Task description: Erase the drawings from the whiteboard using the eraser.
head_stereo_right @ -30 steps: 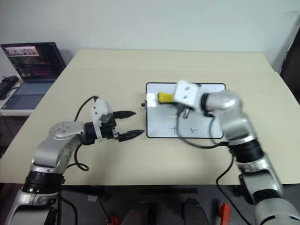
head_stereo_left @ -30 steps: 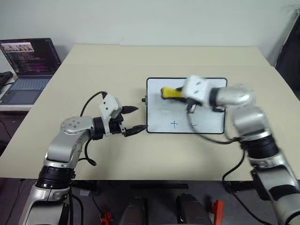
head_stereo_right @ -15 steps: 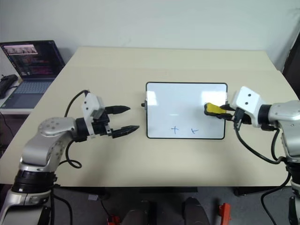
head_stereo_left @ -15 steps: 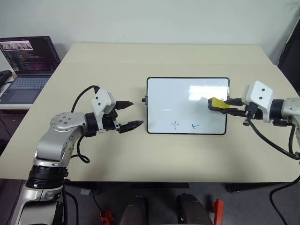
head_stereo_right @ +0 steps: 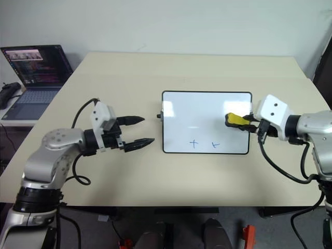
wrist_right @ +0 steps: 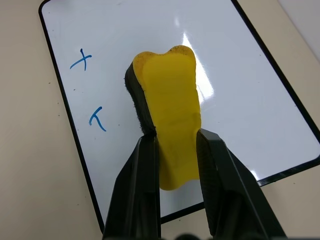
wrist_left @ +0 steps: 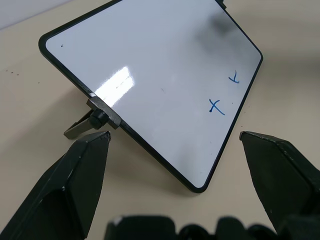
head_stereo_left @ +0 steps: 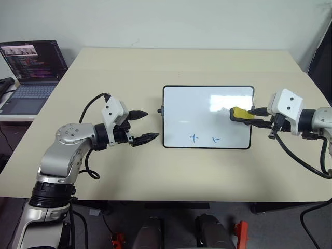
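Right gripper [wrist_right: 174,145] clamped on yellow eraser [wrist_right: 169,105], poised over whiteboard [head_stereo_left: 207,98] right side, felt side down. Two blue marks [head_stereo_left: 205,138] left near front edge. Eraser prob. light, squashy; pinch mid-body. Left gripper [head_stereo_left: 145,125] spread, empty, just beside board's left edge.

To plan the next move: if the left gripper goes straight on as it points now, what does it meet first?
Probably the whiteboard: the left gripper points at its near short edge with the black knob. Height is unclear.
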Robot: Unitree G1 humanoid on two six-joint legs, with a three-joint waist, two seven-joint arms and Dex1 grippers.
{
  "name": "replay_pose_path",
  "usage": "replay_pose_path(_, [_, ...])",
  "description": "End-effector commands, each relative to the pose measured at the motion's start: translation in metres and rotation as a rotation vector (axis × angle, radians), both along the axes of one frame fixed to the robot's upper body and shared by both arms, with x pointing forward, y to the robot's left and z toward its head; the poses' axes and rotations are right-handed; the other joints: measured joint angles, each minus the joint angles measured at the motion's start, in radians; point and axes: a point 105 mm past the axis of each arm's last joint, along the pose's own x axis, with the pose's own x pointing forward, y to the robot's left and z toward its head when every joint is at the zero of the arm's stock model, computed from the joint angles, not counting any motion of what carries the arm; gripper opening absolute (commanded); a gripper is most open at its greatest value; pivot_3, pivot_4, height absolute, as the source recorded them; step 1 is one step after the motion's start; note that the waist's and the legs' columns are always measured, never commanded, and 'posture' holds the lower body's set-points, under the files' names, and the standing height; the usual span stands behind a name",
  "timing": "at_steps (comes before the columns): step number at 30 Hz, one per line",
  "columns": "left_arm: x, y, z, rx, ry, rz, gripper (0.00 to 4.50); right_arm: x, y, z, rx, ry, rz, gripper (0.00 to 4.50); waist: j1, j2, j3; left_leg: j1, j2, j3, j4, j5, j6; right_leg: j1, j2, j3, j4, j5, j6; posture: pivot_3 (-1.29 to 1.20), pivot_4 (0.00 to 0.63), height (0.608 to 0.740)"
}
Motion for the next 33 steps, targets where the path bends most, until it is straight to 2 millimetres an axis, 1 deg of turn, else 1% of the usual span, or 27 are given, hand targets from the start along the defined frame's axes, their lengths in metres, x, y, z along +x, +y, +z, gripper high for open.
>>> replay_pose_path(1, [-0.002, -0.006, 0.010, 0.002, -0.043, -0.029, 4.50, -0.003, 0.025, 0.015, 0.036, -0.047, 0.081, 0.69, -0.001, 0.000, 0.000, 0.000, 0.000, 0.000, 0.000, 0.000, 0.000, 0.000, 0.000, 0.000, 0.000, 0.000, 0.000, 0.00, 0.150, 0.740])
replay_pose_path(2, [-0.002, -0.006, 0.010, 0.003, -0.042, -0.030, 4.50, -0.004, 0.035, 0.014, 0.044, -0.047, 0.109, 0.69, -0.003, 0.000, 0.000, 0.000, 0.000, 0.000, 0.000, 0.000, 0.000, 0.000, 0.000, 0.000, 0.000, 0.000, 0.000, 0.00, 0.150, 0.740])
replay_pose_path(4, [-0.001, -0.007, 0.007, 0.010, -0.039, -0.031, 4.50, -0.003, 0.056, 0.006, 0.034, -0.037, 0.144, 0.69, -0.006, 0.000, 0.000, 0.000, 0.000, 0.000, 0.000, 0.000, 0.000, 0.000, 0.001, 0.000, 0.001, 0.000, 0.000, 0.00, 0.150, 0.740])
replay_pose_path(7, [0.000, -0.006, 0.007, 0.006, -0.042, -0.025, 4.50, 0.008, 0.077, -0.012, -0.065, -0.057, 0.136, 0.69, -0.007, 0.000, 0.000, 0.000, 0.001, -0.001, 0.000, 0.000, 0.000, 0.000, 0.001, 0.000, 0.001, 0.000, 0.000, 0.00, 0.150, 0.740])
replay_pose_path(9, [-0.001, -0.005, 0.004, 0.009, -0.037, -0.022, 4.50, 0.016, 0.087, -0.018, -0.098, -0.079, 0.122, 0.69, -0.006, 0.000, 0.000, 0.000, 0.000, 0.000, 0.001, 0.000, 0.000, 0.000, 0.000, 0.000, 0.001, 0.000, 0.000, 0.00, 0.150, 0.740])
replay_pose_path(11, [-0.002, -0.002, -0.002, 0.034, -0.022, -0.013, 4.50, 0.018, 0.096, -0.018, -0.108, -0.098, 0.128, 0.69, -0.005, 0.000, 0.000, 0.000, 0.000, 0.000, 0.001, 0.000, 0.000, 0.000, 0.000, 0.000, 0.001, 0.000, 0.000, 0.00, 0.150, 0.740])
replay_pose_path(14, [-0.003, 0.001, -0.005, 0.036, -0.009, -0.009, 4.50, 0.022, 0.109, -0.023, -0.225, -0.148, 0.144, 0.69, -0.003, 0.000, 0.000, 0.000, 0.000, 0.000, 0.001, 0.000, -0.001, -0.001, 0.000, 0.000, 0.001, 0.000, 0.000, 0.00, 0.150, 0.740])
replay_pose_path(20, [-0.003, -0.002, -0.002, 0.021, -0.015, -0.017, 4.50, 0.028, 0.124, -0.022, -0.281, -0.206, 0.122, 0.69, -0.001, 0.000, 0.000, 0.000, 0.000, -0.001, 0.001, 0.000, -0.001, -0.001, 0.000, 0.000, 0.001, 0.000, 0.000, 0.00, 0.150, 0.740])
replay_pose_path(23, [-0.004, -0.003, -0.003, 0.023, -0.010, -0.020, 4.50, 0.033, 0.124, -0.029, -0.332, -0.233, 0.100, 0.69, -0.001, -0.001, 0.000, 0.000, 0.000, -0.001, 0.001, 0.000, -0.001, -0.001, 0.000, 0.000, 0.002, 0.000, 0.000, 0.00, 0.150, 0.740])
replay_pose_path(28, [-0.004, -0.003, -0.004, 0.024, -0.007, -0.022, 4.50, 0.033, 0.122, -0.046, -0.421, -0.241, 0.097, 0.68, 0.000, -0.001, -0.001, 0.000, 0.000, -0.001, 0.001, 0.000, -0.001, -0.001, 0.000, 0.000, 0.002, 0.000, 0.000, 0.00, 0.150, 0.740])
replay_pose_path(31, [-0.004, -0.005, -0.005, 0.022, -0.004, -0.028, 4.50, 0.028, 0.116, -0.069, -0.530, -0.189, 0.116, 0.68, 0.000, -0.002, -0.002, 0.001, 0.000, -0.001, 0.001, 0.000, -0.001, -0.001, 0.000, 0.000, 0.003, 0.000, 0.000, 0.00, 0.150, 0.740])
replay_pose_path(33, [-0.004, -0.005, -0.005, 0.020, -0.004, -0.028, 4.50, 0.028, 0.116, -0.073, -0.546, -0.181, 0.118, 0.68, 0.000, -0.004, -0.003, 0.002, -0.001, -0.001, 0.002, 0.000, 0.000, 0.001, 0.001, -0.001, 0.003, 0.000, 0.000, 0.00, 0.150, 0.740])
